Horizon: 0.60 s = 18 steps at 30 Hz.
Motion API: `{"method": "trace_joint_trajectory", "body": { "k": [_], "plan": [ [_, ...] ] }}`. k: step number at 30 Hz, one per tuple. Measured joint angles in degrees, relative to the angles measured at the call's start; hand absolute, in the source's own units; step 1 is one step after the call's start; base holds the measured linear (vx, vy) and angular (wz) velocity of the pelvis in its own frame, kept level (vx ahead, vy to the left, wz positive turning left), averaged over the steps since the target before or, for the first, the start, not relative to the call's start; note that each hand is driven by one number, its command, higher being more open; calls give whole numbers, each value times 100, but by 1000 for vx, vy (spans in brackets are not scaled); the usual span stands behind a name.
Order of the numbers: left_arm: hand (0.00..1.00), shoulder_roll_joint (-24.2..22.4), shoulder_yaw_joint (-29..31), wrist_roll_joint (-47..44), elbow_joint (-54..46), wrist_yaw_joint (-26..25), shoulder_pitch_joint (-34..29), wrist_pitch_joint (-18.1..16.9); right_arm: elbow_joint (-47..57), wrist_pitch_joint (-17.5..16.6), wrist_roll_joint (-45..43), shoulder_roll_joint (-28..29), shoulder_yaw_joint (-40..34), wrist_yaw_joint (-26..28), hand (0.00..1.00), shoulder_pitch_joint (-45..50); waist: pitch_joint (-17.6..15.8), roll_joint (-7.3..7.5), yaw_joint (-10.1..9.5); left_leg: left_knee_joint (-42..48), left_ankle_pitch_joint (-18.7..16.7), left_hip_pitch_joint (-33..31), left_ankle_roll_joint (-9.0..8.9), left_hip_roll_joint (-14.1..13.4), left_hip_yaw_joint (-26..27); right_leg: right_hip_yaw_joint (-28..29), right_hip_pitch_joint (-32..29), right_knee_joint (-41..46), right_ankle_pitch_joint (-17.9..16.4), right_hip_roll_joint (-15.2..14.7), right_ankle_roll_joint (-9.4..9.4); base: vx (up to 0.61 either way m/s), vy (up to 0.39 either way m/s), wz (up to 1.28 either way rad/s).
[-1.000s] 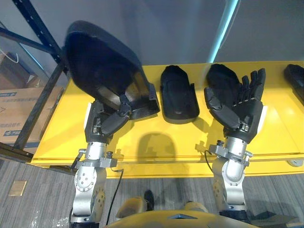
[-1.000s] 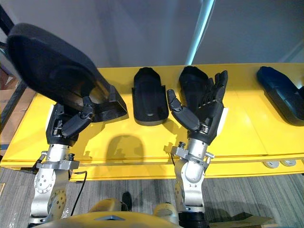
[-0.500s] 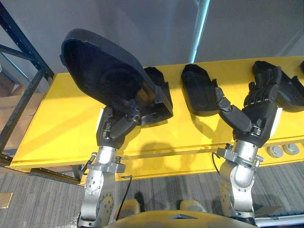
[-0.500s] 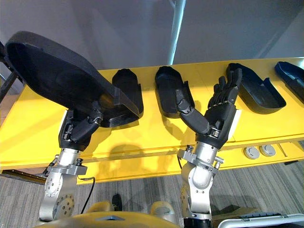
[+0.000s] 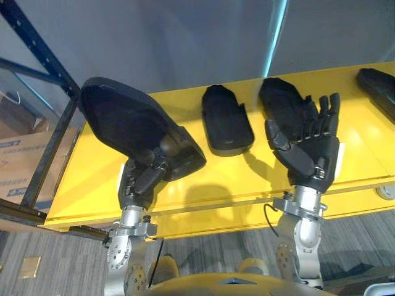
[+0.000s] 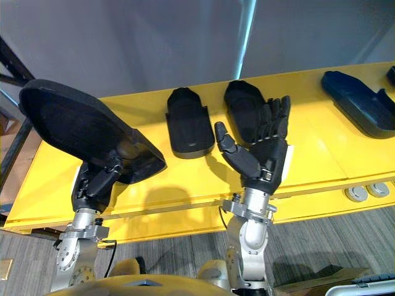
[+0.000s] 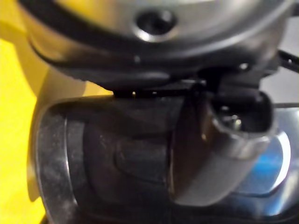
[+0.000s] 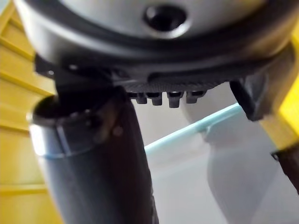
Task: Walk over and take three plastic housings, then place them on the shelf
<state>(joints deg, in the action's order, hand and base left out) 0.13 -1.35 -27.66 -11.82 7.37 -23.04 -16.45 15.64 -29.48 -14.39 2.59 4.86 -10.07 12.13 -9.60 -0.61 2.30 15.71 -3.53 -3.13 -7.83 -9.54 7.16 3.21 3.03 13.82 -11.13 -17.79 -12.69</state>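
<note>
- Grips a large black plastic housing, the held housing [image 5: 126,120], in the left robot hand [image 5: 141,179], with fingers and thumb curled round its thicker near end.
- Holds it tilted, broad face turned up towards the head camera, raised over the left part of the yellow counter [image 5: 92,179] and clear of the surface.
- Presents the right robot hand [image 5: 303,154] open and empty: palm towards the camera, fingers straight and side by side, thumb spread out towards the left robot hand.
- Hovers with that open hand above the counter's near half, just in front of the third housing [image 5: 279,98], whose near end sits hidden behind the fingertips.
- Has the middle housing [image 5: 226,120] lying flat on the counter between the two hands, just beside the third housing and apart from it.
- Has a far housing [image 6: 356,102] lying at the counter's right end, well apart from the others.
- Faces a grey wall [image 5: 185,37] crossed by a pale blue strip [image 5: 278,31].
- Stands beside a dark blue rack [image 5: 37,52] on the left, with a cardboard box [image 5: 21,169] under it, on grey carpet floor [image 6: 308,246].
</note>
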Motion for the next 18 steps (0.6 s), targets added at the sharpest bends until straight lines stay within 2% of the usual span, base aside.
{"method": "trace_joint_trajectory", "body": {
  "k": [1, 2, 3, 4, 6, 8, 12, 14, 15, 17, 18],
  "plan": [
    [0, 10, 5, 44, 1, -9, 1, 0, -87, -17, 92, 10, 17, -54, 100, -71, 19, 37, -50, 8, -177, 62, -142, 18, 2, -11, 117, -148, 95, -26, 14, -3, 219, -2],
    [0, 44, 4, 65, 1, -9, -1, 0, -184, -22, 167, 17, 18, -78, 100, -120, 40, 78, -72, 39, -218, 60, -134, 41, 7, -12, 162, -232, 167, -51, 41, -46, 220, -3],
    [0, 174, 0, 130, 1, 11, 9, 2, -383, -23, 370, 67, 39, -268, 100, -237, 79, 141, -80, 98, -322, 28, -100, 50, 11, -52, 263, -426, 311, -56, 238, -49, 156, -3],
    [0, 274, -3, 143, 1, 47, 16, 2, -422, -23, 440, 84, 91, -410, 100, -253, 116, 181, -72, 100, -331, -17, -94, 54, 11, -74, 286, -504, 391, -56, 323, -47, 158, 2],
    [0, 381, 0, 258, 1, 74, 55, 1, -424, -23, 644, 77, 153, -684, 100, -250, 144, 220, -61, 23, -307, -66, -121, 49, 3, -138, 225, -564, 573, -34, 353, -41, 74, 1],
    [0, 488, 0, 569, -52, 66, 91, 0, -411, -29, 916, 46, 125, -943, 100, -216, 150, 187, -27, -279, -135, -19, -146, -36, -6, -213, 155, -590, 778, 101, 451, -60, 18, 1],
    [0, 579, -16, 956, -689, -196, 176, -3, -148, -32, 966, -33, -28, -852, 100, -215, 197, 232, -59, -766, 280, -65, -285, -220, 47, -334, -92, -789, 753, 301, 448, -27, -76, -7],
    [0, 458, -47, 1153, -924, -589, 378, -6, 156, -38, 966, -296, -217, -740, 100, -251, 170, 15, 6, -1188, 666, -98, -338, -345, 1, -450, -217, -890, 831, 446, 313, -46, -108, 11],
    [0, 413, -46, 1236, -941, -672, 429, -5, 236, -37, 965, -387, -266, -692, 100, -250, 167, -63, 40, -1290, 745, -104, -350, -371, -51, -500, -217, -906, 836, 492, 303, -51, -90, 38],
    [0, 318, -22, 1430, -964, -857, 555, -3, 553, -31, 962, -730, -584, -527, 100, -248, 152, -297, 117, -1504, 987, -151, -283, -432, -227, -751, -186, -904, 801, 581, 270, -43, -84, 45],
    [0, 301, 5, 1480, -964, -857, 557, -1, 603, -31, 963, -799, -677, -458, 100, -248, 155, -331, 109, -1515, 1009, -158, -264, -433, -246, -786, -176, -900, 791, 589, 278, -25, -43, 25]
  ]
}}
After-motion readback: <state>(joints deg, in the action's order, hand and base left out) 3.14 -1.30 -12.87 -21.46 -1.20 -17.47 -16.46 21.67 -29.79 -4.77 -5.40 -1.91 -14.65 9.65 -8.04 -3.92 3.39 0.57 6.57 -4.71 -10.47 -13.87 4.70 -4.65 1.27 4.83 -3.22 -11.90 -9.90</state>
